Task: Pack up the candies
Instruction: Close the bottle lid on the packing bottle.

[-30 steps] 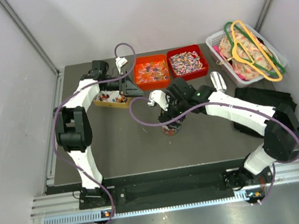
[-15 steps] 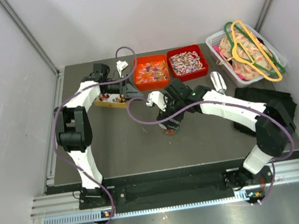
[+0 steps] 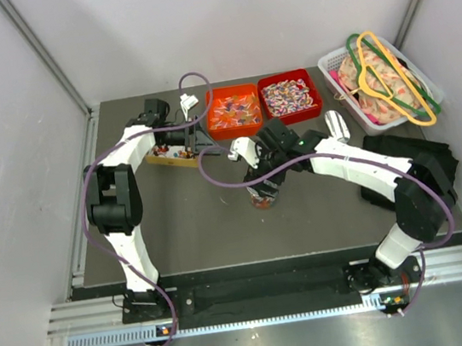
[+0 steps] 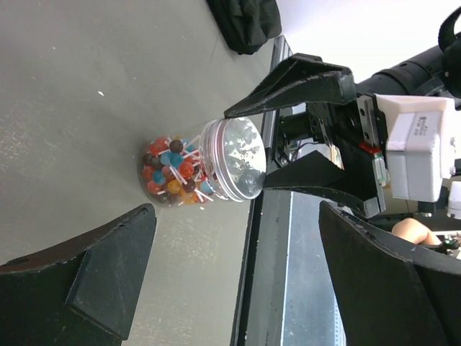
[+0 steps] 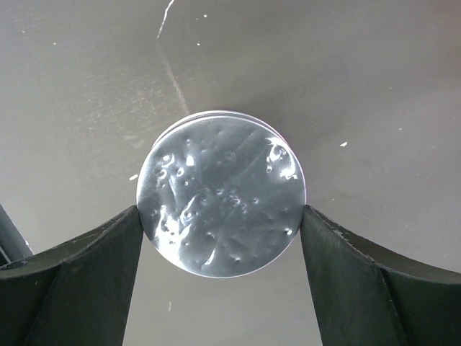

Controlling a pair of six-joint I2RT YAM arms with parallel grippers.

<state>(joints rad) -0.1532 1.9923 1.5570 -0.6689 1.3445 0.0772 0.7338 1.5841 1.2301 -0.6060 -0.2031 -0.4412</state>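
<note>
Right wrist view: the right gripper (image 5: 221, 213) squeezes the shiny jar lid (image 5: 221, 180) from both sides. The left gripper (image 4: 236, 210) stands wide apart.

White shells and black joints on the left arm (image 3: 122, 147) and right arm (image 3: 359, 168) — purple cables (image 3: 192, 76) looping, black wedge fingers (image 5: 72, 281).

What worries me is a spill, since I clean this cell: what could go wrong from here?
1. The right tool holds the shiny lid only at its rim, with its tips, so it may slip off.
2. The jar full of candies stands free on the table, and the open left tool is away from it. Twisting or pulling the lid could spin or tip the jar.
</note>
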